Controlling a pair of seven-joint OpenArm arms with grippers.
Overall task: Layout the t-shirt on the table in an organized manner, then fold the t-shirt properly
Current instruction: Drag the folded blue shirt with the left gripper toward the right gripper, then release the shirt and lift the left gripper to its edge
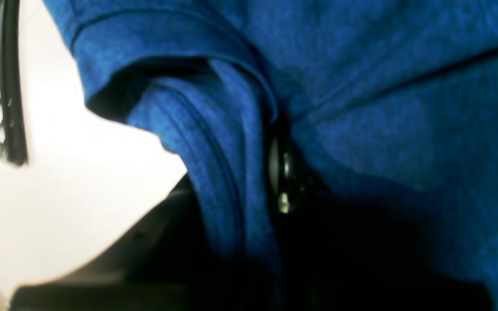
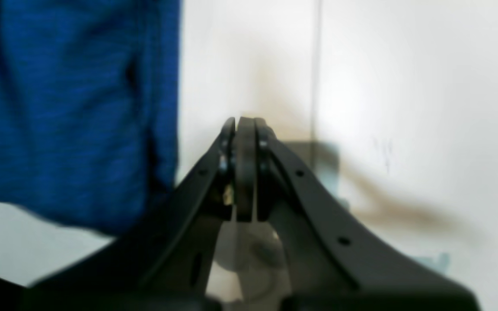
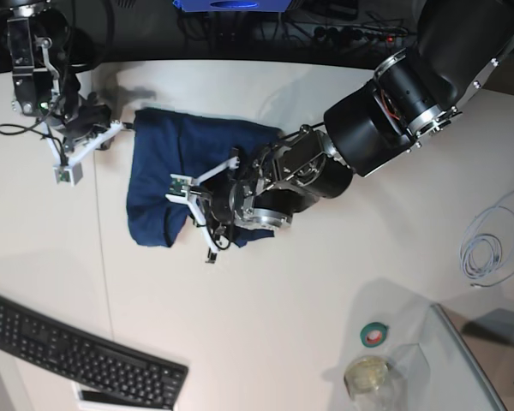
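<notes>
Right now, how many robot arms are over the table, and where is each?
2. The left gripper is down on the t-shirt, gripping its fabric. The right gripper is shut and empty beside the shirt's far-left edge on the table.

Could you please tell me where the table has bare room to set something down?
Bare table lies between the t-shirt and the keyboard, running right toward the green tape roll. Crowded: the shirt under the left claw, and the lower right by the jar and cable.
</notes>
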